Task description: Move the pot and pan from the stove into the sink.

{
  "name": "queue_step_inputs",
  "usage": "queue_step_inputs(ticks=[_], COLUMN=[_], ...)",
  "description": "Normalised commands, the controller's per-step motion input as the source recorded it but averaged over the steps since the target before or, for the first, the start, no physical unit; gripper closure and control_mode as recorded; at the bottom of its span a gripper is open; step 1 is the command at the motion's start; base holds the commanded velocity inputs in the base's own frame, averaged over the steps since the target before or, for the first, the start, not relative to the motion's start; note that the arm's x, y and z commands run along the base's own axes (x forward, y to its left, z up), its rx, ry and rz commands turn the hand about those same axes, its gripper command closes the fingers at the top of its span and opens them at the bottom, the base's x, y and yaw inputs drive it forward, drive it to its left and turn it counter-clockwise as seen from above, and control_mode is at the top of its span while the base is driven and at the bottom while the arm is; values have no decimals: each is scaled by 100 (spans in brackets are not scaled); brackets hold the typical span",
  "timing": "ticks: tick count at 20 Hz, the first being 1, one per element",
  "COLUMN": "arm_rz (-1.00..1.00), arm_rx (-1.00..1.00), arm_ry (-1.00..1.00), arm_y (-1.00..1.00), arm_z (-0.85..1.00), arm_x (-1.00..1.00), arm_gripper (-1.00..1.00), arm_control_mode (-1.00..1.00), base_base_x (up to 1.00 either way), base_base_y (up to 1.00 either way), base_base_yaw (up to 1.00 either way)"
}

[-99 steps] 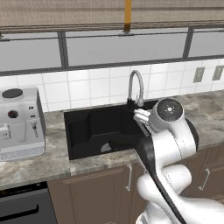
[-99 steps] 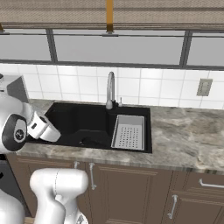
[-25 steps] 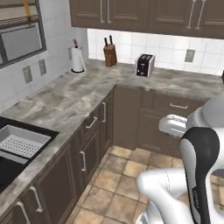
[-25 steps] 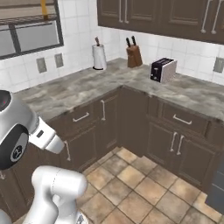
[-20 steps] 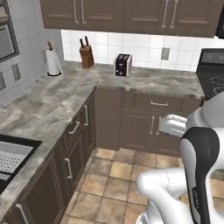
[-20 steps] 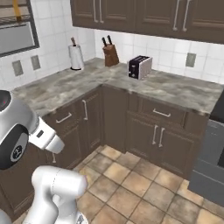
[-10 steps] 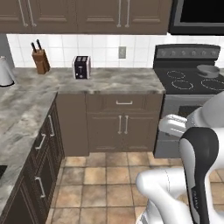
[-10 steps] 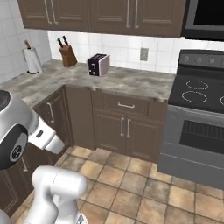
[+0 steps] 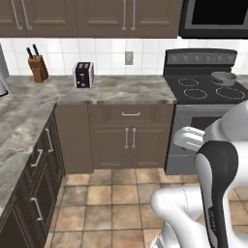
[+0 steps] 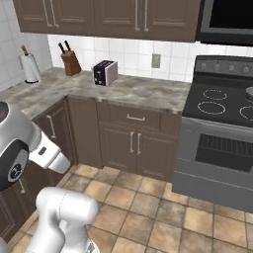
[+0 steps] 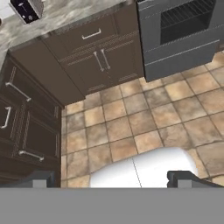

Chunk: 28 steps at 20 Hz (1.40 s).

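At the right of the left base view, the stove [image 9: 201, 87] stands against the tiled wall, its black top carrying white burner rings below a raised knob panel. The pot [image 9: 223, 77], silver-grey with a darker inside, sits on the rear right burner. In the right base view the stove [image 10: 222, 106] occupies the right side, with its steel oven front below the cooktop.

On the marble counter [image 9: 121, 89] left of the stove stand a toaster [image 9: 83, 74] and, further left, a knife block [image 9: 38, 68]; the two are well apart. A paper towel roll [image 10: 30, 68] stands near the corner in the right base view. Dark brown cabinets run under the counter over a tan tiled floor [image 9: 111, 198].

In the hand view the gripper [image 11: 113, 179] points down at the floor tiles, jaws fully apart, with nothing between the fingertips [image 11: 183, 178]. The oven front appears at the upper right of that view.
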Motion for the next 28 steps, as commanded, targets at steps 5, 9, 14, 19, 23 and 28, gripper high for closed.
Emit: queue_step_inputs(ticks=[5,9,14,19,23,28], arm_rz=[0,0,0,0,0,0], arm_rx=[0,0,0,0,0,0], arm_ry=[0,0,0,0,0,0], arm_y=[0,0,0,0,0,0], arm_z=[0,0,0,0,0,0], arm_x=[0,0,0,0,0,0], arm_gripper=[-100,-100,-100,-100,-100,-100], arm_control_mode=[100,100,100,100,100,100], base_base_x=[0,0,0,0,0,0], base_base_y=[-92,-100,-99,-98,-96,-82], base_base_yaw=[0,0,0,0,0,0])
